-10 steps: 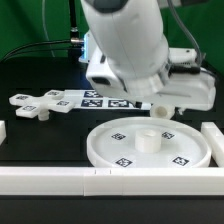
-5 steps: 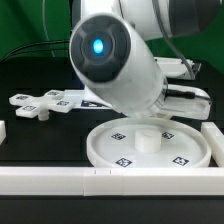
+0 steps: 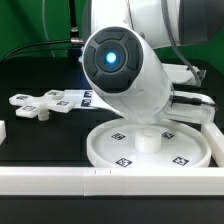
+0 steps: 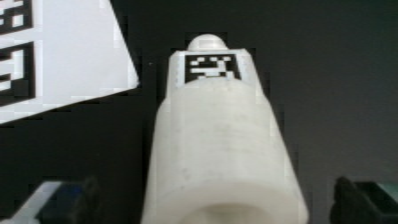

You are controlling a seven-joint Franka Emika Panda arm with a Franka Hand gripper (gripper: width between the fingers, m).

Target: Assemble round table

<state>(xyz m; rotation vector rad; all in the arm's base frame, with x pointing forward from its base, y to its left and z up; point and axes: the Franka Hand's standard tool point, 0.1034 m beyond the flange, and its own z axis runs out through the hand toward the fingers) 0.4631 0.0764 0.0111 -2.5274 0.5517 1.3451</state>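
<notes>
The large rimmed disc [image 3: 150, 150] lies flat near the front of the black table with its central hub [image 3: 147, 140] pointing up. The flat cross-shaped piece [image 3: 35, 104] lies at the exterior view's left. The short cylinder post [image 4: 217, 150] lies on its side on the table, a square tag near its far end. My gripper [image 4: 210, 200] is open and straddles the post. Its dark fingers [image 4: 57, 200] stand at either side with a gap to the post. In the exterior view the arm hides the gripper and the post.
The marker board [image 3: 80, 98] lies behind the disc and also shows in the wrist view [image 4: 45, 55] beside the post. Long white bars [image 3: 60, 178] edge the table's front and the exterior view's right [image 3: 214, 138]. The arm's bulk [image 3: 125, 65] hangs over the disc's back.
The arm has turned and swung over the last second. Its round blue-lit joint has come to face the camera, then shifted toward the exterior view's right. The disc and cross piece have not moved.
</notes>
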